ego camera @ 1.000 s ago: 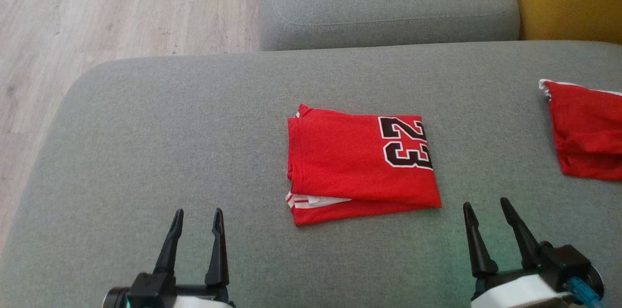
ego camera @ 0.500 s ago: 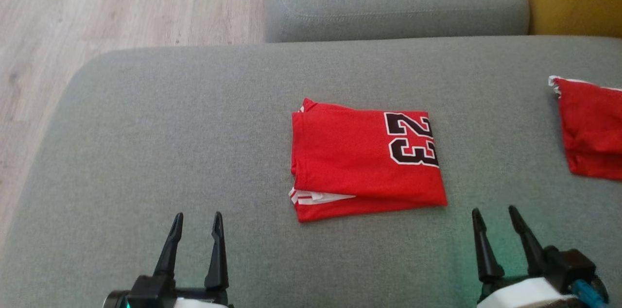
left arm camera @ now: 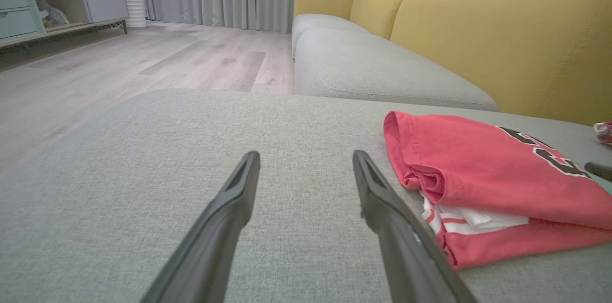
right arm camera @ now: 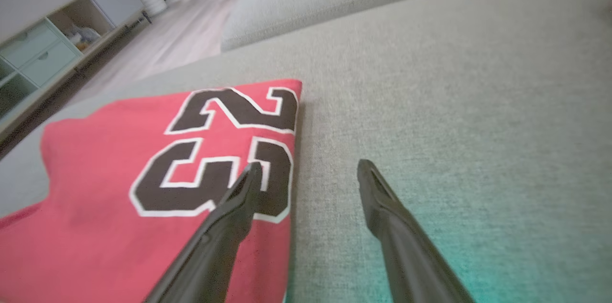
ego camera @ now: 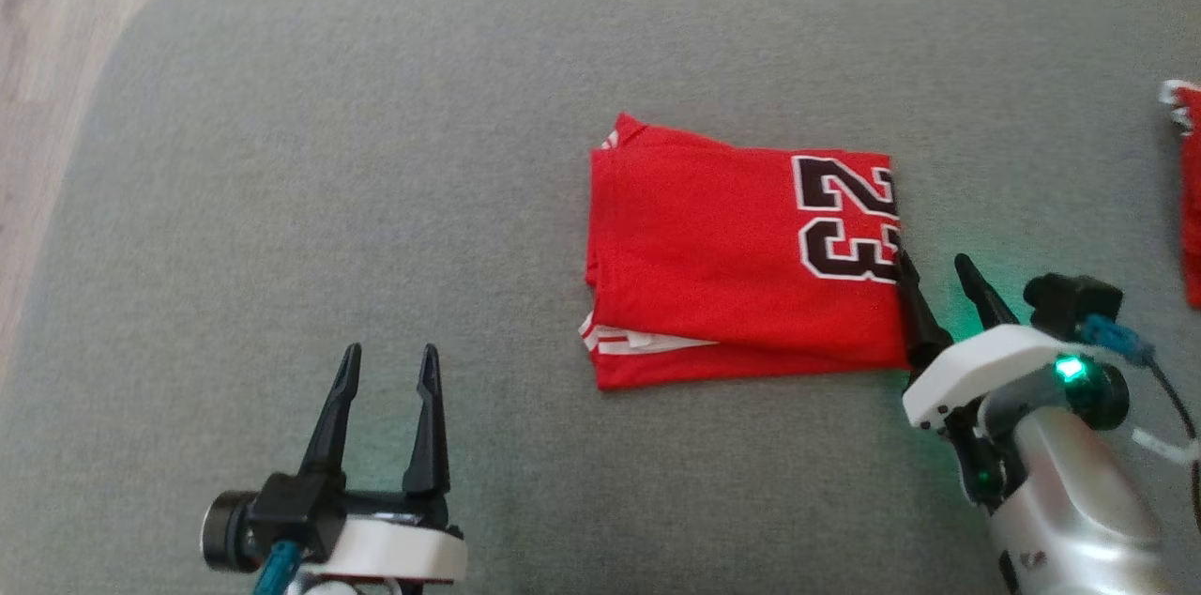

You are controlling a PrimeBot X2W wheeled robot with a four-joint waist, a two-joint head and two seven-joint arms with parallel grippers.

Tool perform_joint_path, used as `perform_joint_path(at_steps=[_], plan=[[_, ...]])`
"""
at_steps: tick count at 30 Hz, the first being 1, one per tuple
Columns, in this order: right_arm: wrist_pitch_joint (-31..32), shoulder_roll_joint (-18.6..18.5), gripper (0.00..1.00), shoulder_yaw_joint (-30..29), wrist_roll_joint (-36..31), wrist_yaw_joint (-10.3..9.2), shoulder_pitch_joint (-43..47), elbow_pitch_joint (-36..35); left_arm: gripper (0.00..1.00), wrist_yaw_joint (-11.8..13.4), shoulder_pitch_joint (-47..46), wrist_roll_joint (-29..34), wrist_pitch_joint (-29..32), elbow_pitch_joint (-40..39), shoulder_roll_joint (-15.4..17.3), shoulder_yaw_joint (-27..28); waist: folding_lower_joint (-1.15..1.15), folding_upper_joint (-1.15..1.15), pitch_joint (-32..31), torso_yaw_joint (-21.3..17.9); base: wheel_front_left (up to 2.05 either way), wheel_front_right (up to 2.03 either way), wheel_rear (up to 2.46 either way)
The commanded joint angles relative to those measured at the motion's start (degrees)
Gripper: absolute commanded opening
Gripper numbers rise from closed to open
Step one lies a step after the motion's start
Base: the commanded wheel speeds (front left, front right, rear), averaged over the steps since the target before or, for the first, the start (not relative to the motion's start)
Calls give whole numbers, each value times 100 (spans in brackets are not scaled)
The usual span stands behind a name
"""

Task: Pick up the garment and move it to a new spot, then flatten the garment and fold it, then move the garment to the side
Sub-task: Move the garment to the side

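The folded red garment [ego camera: 741, 257] lies mid-cushion [ego camera: 375, 154]. The right pincer [ego camera: 932, 259], open, has come forward to straddle the garment's right edge. The left pincer [ego camera: 390, 351], open, waits well left of it. Moving the garment aside looks imminent.
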Motion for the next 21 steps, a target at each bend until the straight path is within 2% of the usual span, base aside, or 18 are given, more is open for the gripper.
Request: perform_joint_path(at_steps=[1,2,3,4,7,11,16,21], plan=[[55,-38,100,216,68,-4,-171,67,100,-3,-217,0,-37,-167,-10,94,-3,0,118,130,0,0,0],[114,-26,65,282,130,-4,-259,211,100,3,-240,-13,-37,-158,-10,79,-3,0,136,157,0,0,0],[163,-14,20,364,198,-4,-331,330,100,14,-256,-25,-37,-151,-10,71,-3,0,147,173,0,0,0],[184,-5,0,447,281,-4,-393,412,100,22,-268,-34,-37,-146,-10,68,-3,0,157,184,0,0,0],[12,-63,0,669,498,-4,-569,470,100,58,-289,-55,-37,-159,-10,89,-3,0,200,158,0,0,0],[-234,-338,0,913,609,-4,-892,461,100,54,-311,-47,-37,-191,-10,131,-3,0,300,-7,0,0,0],[-327,-905,0,1033,597,-4,-1386,512,100,14,-390,10,-37,-242,-10,163,-3,0,486,-257,0,0,0],[-328,-1643,0,937,520,-4,-1731,502,100,-46,-525,95,-37,-273,-10,205,-3,0,728,-474,0,0,0]])
